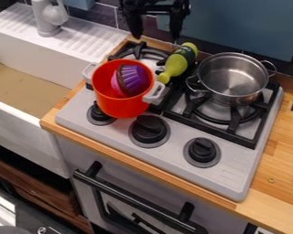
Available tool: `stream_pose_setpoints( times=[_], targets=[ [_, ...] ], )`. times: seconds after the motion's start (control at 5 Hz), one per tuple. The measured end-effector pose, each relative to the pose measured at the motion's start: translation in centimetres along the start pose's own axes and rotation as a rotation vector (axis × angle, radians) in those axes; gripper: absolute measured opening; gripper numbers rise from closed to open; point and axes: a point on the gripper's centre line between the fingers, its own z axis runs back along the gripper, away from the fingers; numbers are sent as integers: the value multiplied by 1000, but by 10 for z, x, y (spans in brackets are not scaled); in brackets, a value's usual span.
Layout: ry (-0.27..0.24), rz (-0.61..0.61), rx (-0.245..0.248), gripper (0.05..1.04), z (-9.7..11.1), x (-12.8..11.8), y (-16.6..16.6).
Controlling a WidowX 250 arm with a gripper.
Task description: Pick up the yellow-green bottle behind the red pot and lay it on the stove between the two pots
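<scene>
In the camera view, I have the pincer at the top edge, over the back of the stove, its two fingers spread wide apart with nothing held between them. The nearest thing is the yellow-green bottle, lying aslant on the black grate between the two pots, its wide end toward the wall and its narrow neck pointing at the red pot. For a sound grip on it, I judge I'd want the fingers across the thick body rather than the thin neck, turned to match its slant, with a slow, level close, since a rounded shape like that could roll or squirt away. The neck end is just beside the red pot's white handle, so a sideways nudge there could jostle the pot and the purple cupcake tilted inside it. On the other side, the metal pot has a wire handle near the bottle that could snag a finger. The wall is close behind, so I'd keep clear of it and favour straight up-and-down moves. The more open room is above the knobs along the stove's front and over the bare wooden table on the right.
</scene>
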Motion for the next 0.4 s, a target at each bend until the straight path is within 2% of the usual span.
stream_pose_setpoints(
  times=[0.4],
  targets=[
    [36, -22, 31, 1000, 24, 4, -16]
  ],
)
